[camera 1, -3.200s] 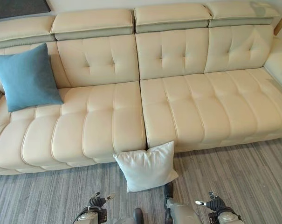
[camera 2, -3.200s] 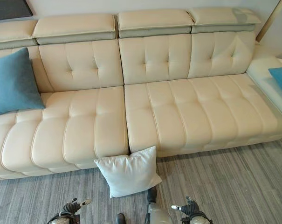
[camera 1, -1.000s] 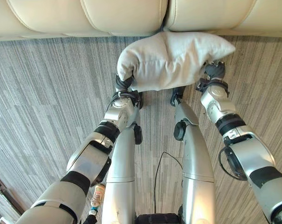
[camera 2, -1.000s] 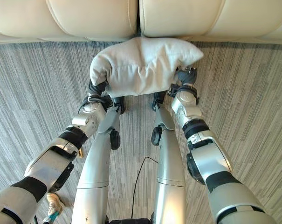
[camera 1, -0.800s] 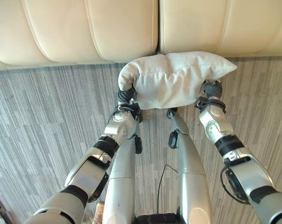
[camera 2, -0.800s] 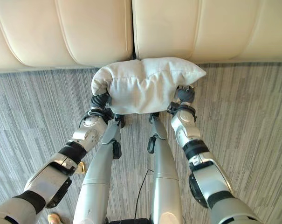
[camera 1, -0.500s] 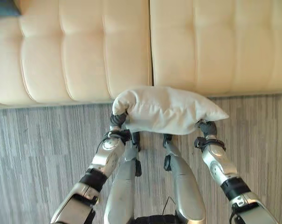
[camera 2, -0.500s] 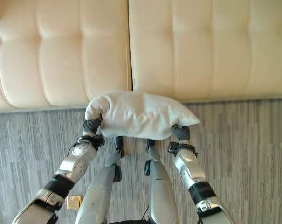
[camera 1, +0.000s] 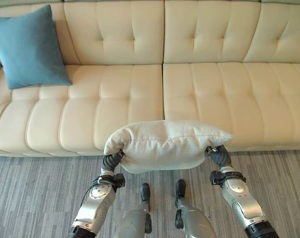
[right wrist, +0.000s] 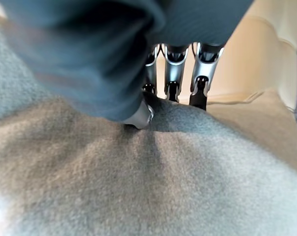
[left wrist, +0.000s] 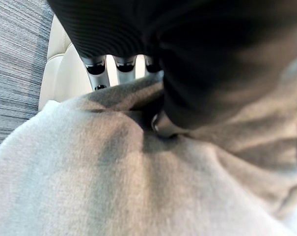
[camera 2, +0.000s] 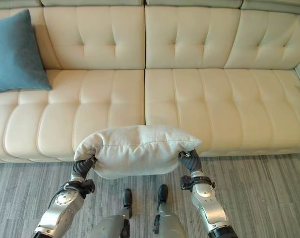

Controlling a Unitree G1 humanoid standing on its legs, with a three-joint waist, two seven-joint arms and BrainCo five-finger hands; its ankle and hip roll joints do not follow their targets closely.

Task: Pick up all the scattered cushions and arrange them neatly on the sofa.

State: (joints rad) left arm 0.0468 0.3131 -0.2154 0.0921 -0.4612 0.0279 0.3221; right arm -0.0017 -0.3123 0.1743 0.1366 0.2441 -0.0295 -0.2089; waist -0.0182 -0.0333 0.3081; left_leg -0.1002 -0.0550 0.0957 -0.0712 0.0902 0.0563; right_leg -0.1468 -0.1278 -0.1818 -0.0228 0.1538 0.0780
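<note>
The scene is viewed from the head by the two eye views, angled down and forward at the cream sofa (camera 1: 189, 84) from a moderate distance. Nearly the same area is shared by both, the right eye view being shifted slightly sideways. The white cushion (camera 2: 137, 148) is seen from very close by each wrist view, along the fingers (left wrist: 96, 69) of that arm's own hand, with the sofa behind.
</note>
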